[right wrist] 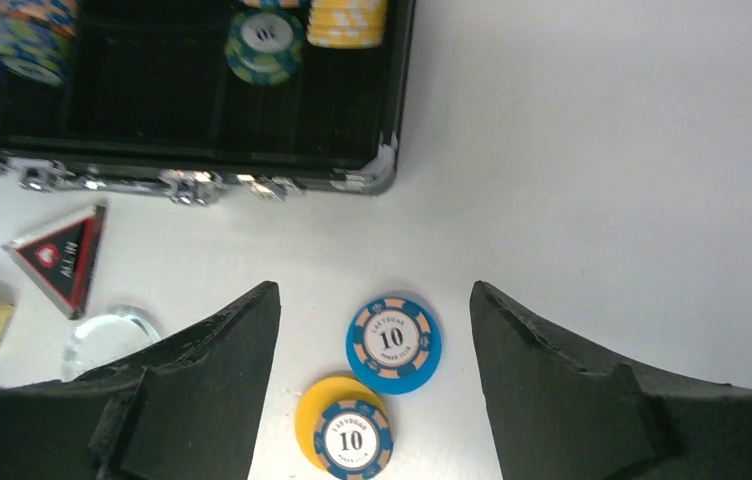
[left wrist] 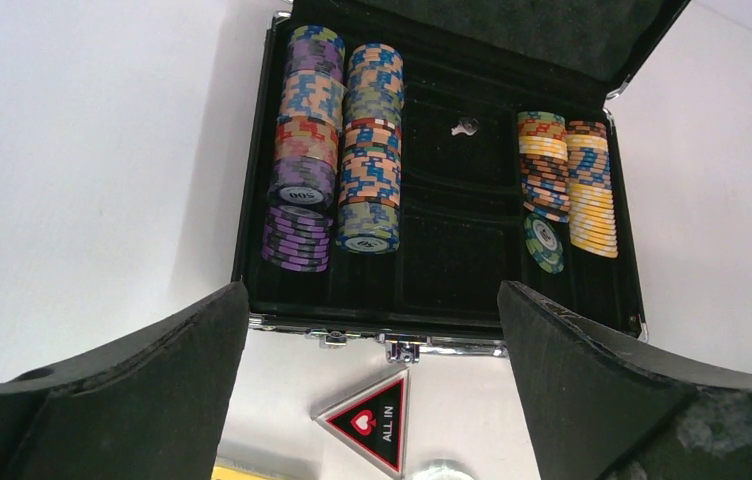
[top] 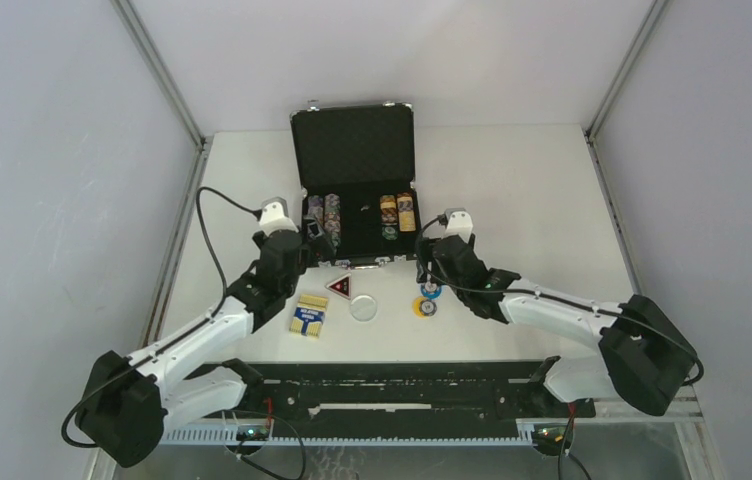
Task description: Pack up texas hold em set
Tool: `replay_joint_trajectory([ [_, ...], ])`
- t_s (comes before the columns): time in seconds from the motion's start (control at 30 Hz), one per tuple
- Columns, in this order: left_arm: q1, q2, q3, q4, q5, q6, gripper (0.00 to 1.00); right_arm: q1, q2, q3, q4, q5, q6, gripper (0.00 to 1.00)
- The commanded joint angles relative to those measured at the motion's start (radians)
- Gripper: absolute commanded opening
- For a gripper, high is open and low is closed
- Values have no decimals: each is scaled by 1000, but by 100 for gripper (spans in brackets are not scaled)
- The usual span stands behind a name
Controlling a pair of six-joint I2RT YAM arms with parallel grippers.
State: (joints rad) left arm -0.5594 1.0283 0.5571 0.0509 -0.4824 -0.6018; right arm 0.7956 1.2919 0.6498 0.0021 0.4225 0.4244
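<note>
The briefcase point(left wrist: 452, 250) sits open at the far middle of the table point(top: 522, 200) with its lid point(top: 354, 140) upright. Stacked chips point(left wrist: 304, 130) fill the outer rows on both sides, and the middle compartments hold no chips. Several pieces lie loose on the table in front of it: the card box point(top: 309, 314) nearest the left arm, the triangular token point(left wrist: 372, 420) just before the latch edge, a clear round disc point(top: 363, 308) beside the token, and further right a blue chip point(right wrist: 393, 337) next to a yellow disc point(right wrist: 324, 402), which has a second small chip point(right wrist: 352, 440) resting on it. The left gripper point(left wrist: 372, 297) hovers at the front left of the case with its fingers spread wide and nothing between them. The right gripper point(right wrist: 372, 295) is also spread and empty, poised directly above the blue chip, which lies between its two fingers. The step in hand looks like collecting the loose pieces on the right side, starting with the blue chip. The next move probably calls for lowering straight down until the fingertips flank the chip's edge, then closing gently. The chip is thin and flat, so it may slide or tip, and the neighbouring yellow disc should not be nudged.
</note>
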Motion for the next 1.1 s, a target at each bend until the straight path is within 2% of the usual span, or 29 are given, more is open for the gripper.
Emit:
replay_joint_trajectory([
  [0.0,4,20,-17,94,12,17,98,-14,42,32,-83,-59,69,78],
  [0.1,4,40,-25,104,-11,16,97,-13,78,34,-121,-82,95,81],
  [0.3,4,59,-21,101,15,-4,96,24,151,83,-185,-38,112,82],
  [0.73,4,83,-4,76,6,-3,96,35,260,168,-237,13,140,66],
  [1.07,4,102,10,60,18,-9,96,44,297,177,-265,36,152,66],
])
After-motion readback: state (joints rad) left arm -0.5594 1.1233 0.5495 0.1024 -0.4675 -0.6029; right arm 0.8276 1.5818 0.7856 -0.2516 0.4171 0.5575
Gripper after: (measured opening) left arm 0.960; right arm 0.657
